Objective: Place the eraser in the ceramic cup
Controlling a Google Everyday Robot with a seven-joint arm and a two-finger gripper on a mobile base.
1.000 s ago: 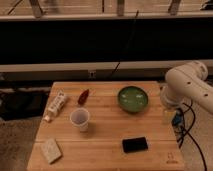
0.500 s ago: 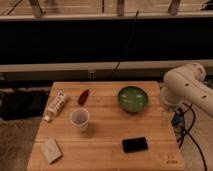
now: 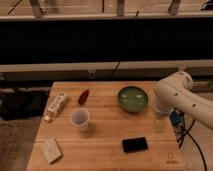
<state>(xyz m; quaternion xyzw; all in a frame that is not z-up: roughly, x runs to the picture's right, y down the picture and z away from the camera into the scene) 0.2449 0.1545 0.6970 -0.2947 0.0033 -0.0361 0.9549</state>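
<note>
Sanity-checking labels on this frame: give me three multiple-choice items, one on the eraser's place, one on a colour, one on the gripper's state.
1. Where is the eraser?
A) flat on the table, right of the ceramic cup and nearer the camera
B) inside the cup
C) on the floor

2. The bowl is:
A) blue
B) red
C) green

3. The gripper is:
A) shut on the eraser
B) open and empty, by the table's right edge
C) down inside the cup

Answers: 1 A, it lies on bare wood apart from the cup. 2 C, its inside is plainly green. 3 B, the eraser lies on the table apart from it.
</note>
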